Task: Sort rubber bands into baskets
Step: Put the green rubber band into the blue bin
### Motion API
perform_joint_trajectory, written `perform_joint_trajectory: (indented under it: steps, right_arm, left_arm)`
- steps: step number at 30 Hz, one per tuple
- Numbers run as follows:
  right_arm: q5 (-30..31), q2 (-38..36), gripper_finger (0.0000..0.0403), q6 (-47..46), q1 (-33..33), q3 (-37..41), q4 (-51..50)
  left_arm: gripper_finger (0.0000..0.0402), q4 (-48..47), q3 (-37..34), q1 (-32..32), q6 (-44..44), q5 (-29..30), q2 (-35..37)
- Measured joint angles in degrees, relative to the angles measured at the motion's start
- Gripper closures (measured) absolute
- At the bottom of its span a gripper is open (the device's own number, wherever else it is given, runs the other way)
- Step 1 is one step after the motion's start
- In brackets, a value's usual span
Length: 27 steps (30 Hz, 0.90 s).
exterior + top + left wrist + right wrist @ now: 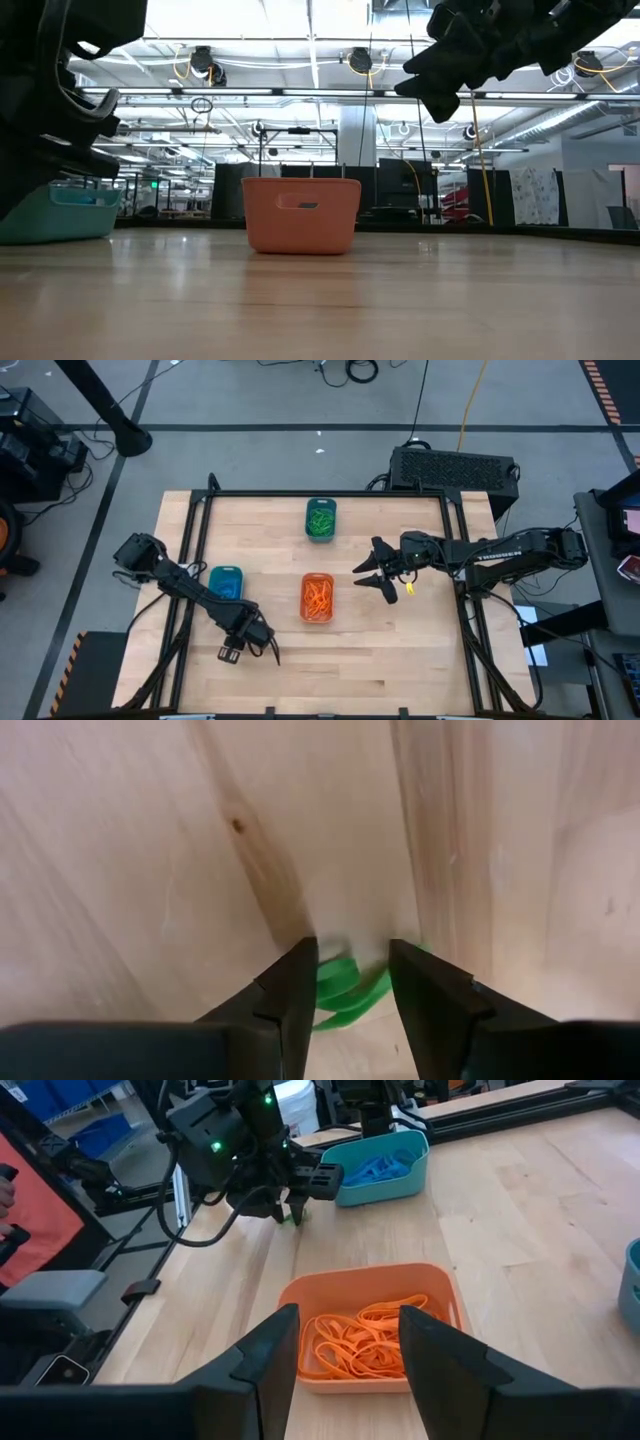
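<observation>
three baskets are sitting on the table (pixel 420 660): the dark teal basket (pixel 320 519) with green bands at the far side, the orange basket (pixel 317 598) with orange bands in the middle, and the turquoise-blue basket (pixel 226 582) with blue bands toward the left. one green rubber band (pixel 345 992) is lying loose on the bare wood near the front edge, well apart from its basket, and it is looking like the last stray in view.

the left gripper (pixel 235 650) is reaching down over that band, its fingers (pixel 290 995) standing apart on either side of it and not yet pinching it, so nothing is being held. the right gripper (pixel 375 570) is hovering just right of the orange basket, fingers spread and empty, apparently waiting.

judging from this, the pick-up of the green band is the step in hand. the next move is calling for the left fingers to close squarely on the thin loop against the wood, then lifting and carrying it across to the dark teal basket.
</observation>
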<state>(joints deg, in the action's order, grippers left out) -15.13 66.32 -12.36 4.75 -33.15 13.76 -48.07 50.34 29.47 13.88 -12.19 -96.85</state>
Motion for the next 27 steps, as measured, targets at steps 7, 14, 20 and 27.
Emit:
perform_joint_trajectory:
  steps: [7,14,20,27]
  right_arm:
    - [0.0,0.0,0.0238,0.0,0.0,0.0,0.0]
    - [0.1,0.0,0.0238,0.0,0.0,0.0,0.2]
    - [0.1,0.0,0.0238,0.0,0.0,0.0,0.2]
    - [0.1,0.0,0.0238,0.0,0.0,0.0,-0.6]
  left_arm:
    - [0.0353,-1.7,1.8,-0.7,-2.2,0.0,-0.1]
    - [0.0396,-7.7,9.9,-3.0,-4.4,-0.7,0.1]
    - [0.0399,-14.3,21.5,-5.3,-9.3,5.5,0.1]
    - [0.04,-15.4,26.6,-6.9,-4.5,7.5,0.2]
